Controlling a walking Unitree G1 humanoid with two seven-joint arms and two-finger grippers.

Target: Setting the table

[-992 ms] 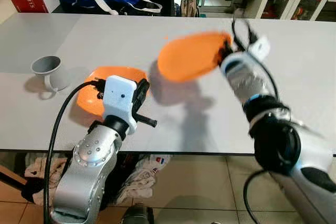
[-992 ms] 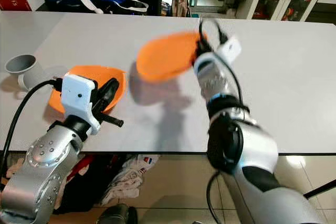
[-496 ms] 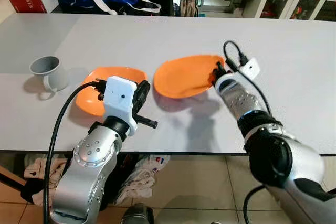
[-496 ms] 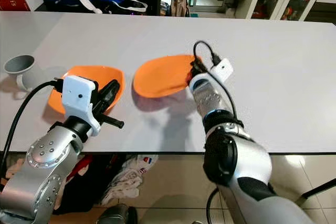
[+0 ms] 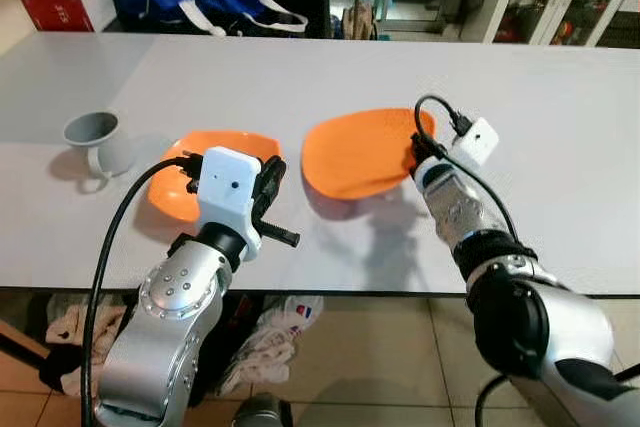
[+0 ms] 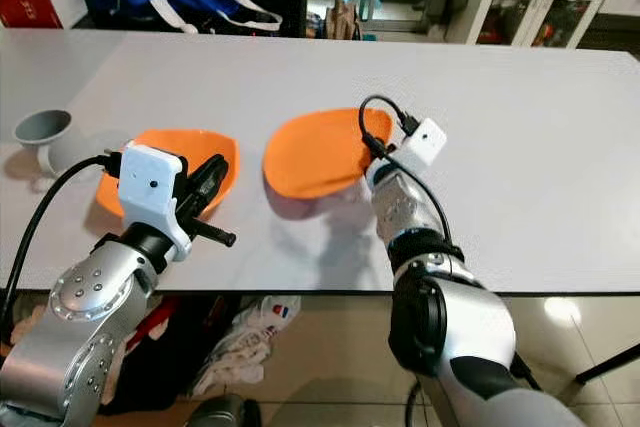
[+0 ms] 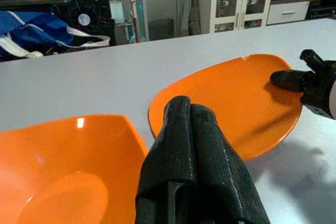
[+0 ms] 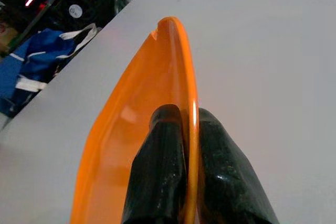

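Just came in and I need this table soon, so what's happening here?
The robot is setting the table. Its right pincer is shut on the rim of an orange plate, holding it tilted just over the white table. The left pincer, fingers closed and holding nothing, hovers over the near edge of an orange bowl that lies on the table beside the plate. A grey cup stands further to the left.

Orange plate (image 5: 355, 152) tilted, seemingly just above the table; orange bowl (image 5: 195, 177) rests upright beside it.
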